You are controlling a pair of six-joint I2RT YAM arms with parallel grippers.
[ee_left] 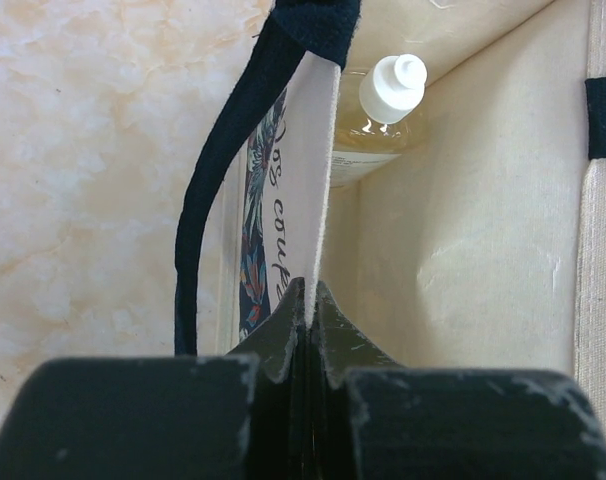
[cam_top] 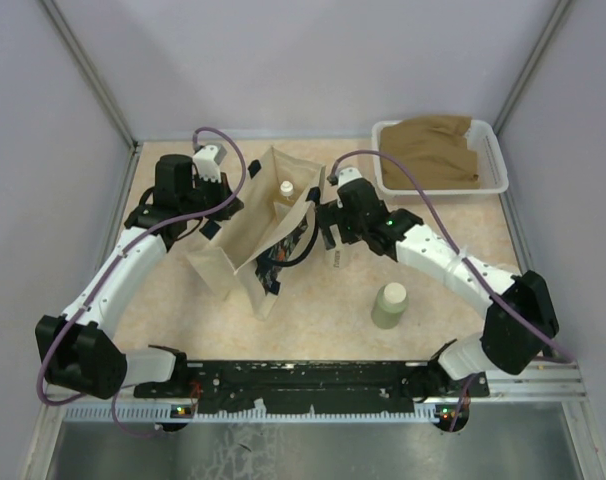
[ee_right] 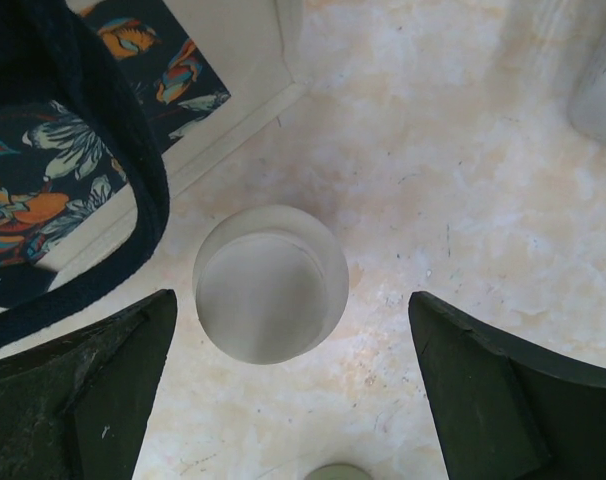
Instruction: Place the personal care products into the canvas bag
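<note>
Leftmost, my left gripper (ee_left: 308,300) is clamped on the top hem of the canvas bag (cam_top: 233,245). Both black fingers pinch the thin beige weave, so that wall stands upright and the mouth is held open. A dark navy handle (ee_left: 223,170), a flat woven strap, loops down at 9 o'clock of the hem. Beside it the printed outer face carries dark cursive script; only part shows past the fold, roughly "Dog coup".

Inside the bag, at its 12 o'clock end, the amber-liquid bottle (ee_left: 378,125) stands against the plain lining: clear wall, yellow fluid, white ribbed cap.

Centre right, my right gripper (ee_right: 291,300) is spread wide and grips nothing. Its fingers flank the cream bottle (ee_right: 271,285), seen from above as a round matte white cap standing on the mottled cream table (ee_right: 463,200), just outside the bag's floral navy print.

At 4 o'clock of the bag, well apart, the olive-green cylinder (cam_top: 389,305) stands upright on the table.

At 1 o'clock of the table, a white plastic tray (cam_top: 493,185) holds a crumpled brown cloth (cam_top: 433,150).
</note>
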